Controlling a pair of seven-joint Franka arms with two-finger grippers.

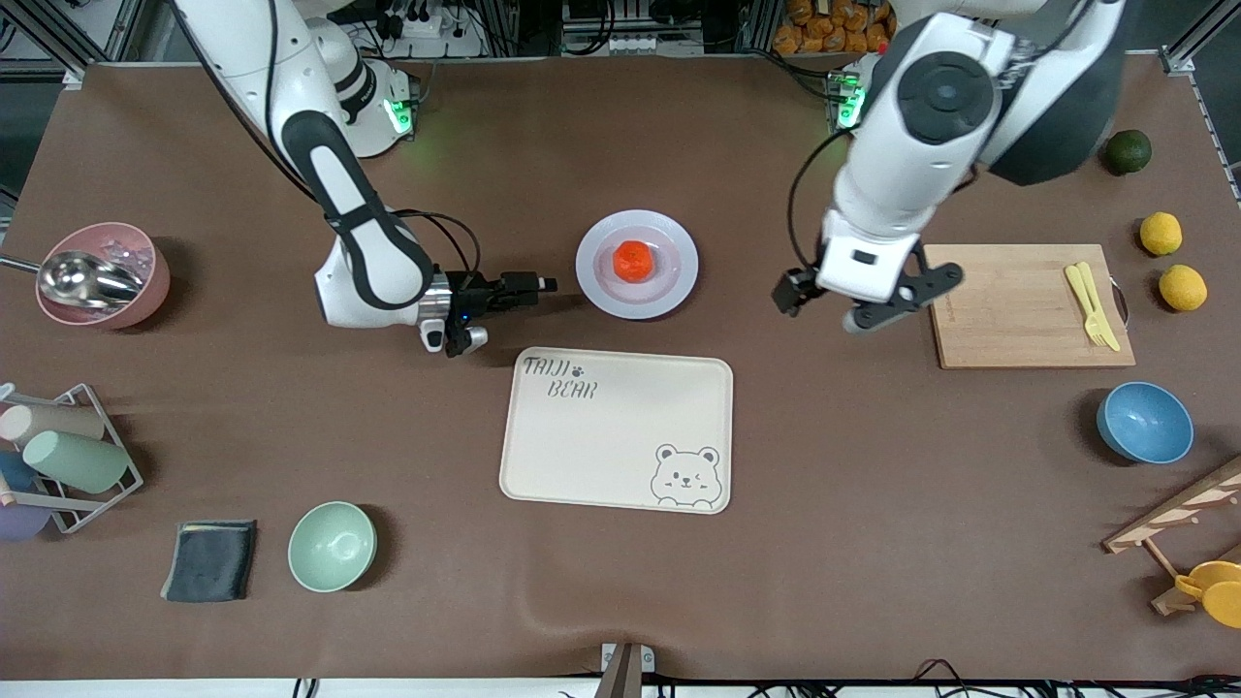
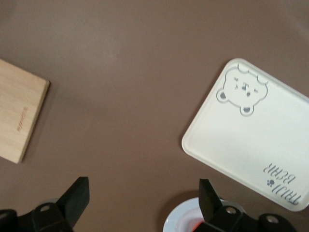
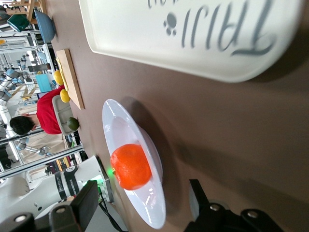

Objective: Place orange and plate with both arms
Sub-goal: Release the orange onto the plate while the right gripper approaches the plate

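The orange lies in the middle of the pale plate, which rests on the brown table just farther from the front camera than the bear tray. My right gripper is low beside the plate at the right arm's end, lying sideways, open, its tips just short of the rim. In the right wrist view the orange and plate sit just ahead of the right gripper. My left gripper hangs open over bare table between plate and cutting board. The left gripper is empty, and the plate's edge shows by one finger.
The cream bear tray lies nearer the front camera than the plate. A wooden cutting board with yellow cutlery, two lemons, a green fruit and a blue bowl are toward the left arm's end. A pink bowl, cup rack and green bowl are toward the right arm's end.
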